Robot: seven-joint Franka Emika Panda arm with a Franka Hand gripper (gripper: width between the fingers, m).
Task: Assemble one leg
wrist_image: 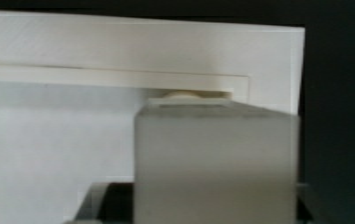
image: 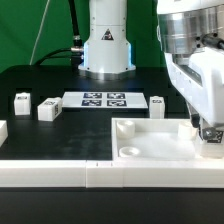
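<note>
My gripper [image: 208, 134] hangs over the right near corner of the large white tray-like piece [image: 150, 142]. In the wrist view the gripper [wrist_image: 213, 206] is shut on a leg [wrist_image: 216, 150], a pale upright block that fills the gap between the dark fingers [wrist_image: 113, 204]. The leg's far end meets the tray piece's raised rim [wrist_image: 138, 74], where a small tan spot shows. In the exterior view the held leg is mostly hidden by the hand. Three loose legs lie on the black table: two at the exterior view's left [image: 20, 100] [image: 47, 111] and one by the marker board's right end [image: 157, 104].
The marker board [image: 103, 99] lies flat in front of the robot base [image: 106, 50]. A round corner socket [image: 129, 152] shows at the tray piece's near left. A white rail [image: 60, 172] runs along the table's front edge. A white part edge [image: 2, 128] shows at far left.
</note>
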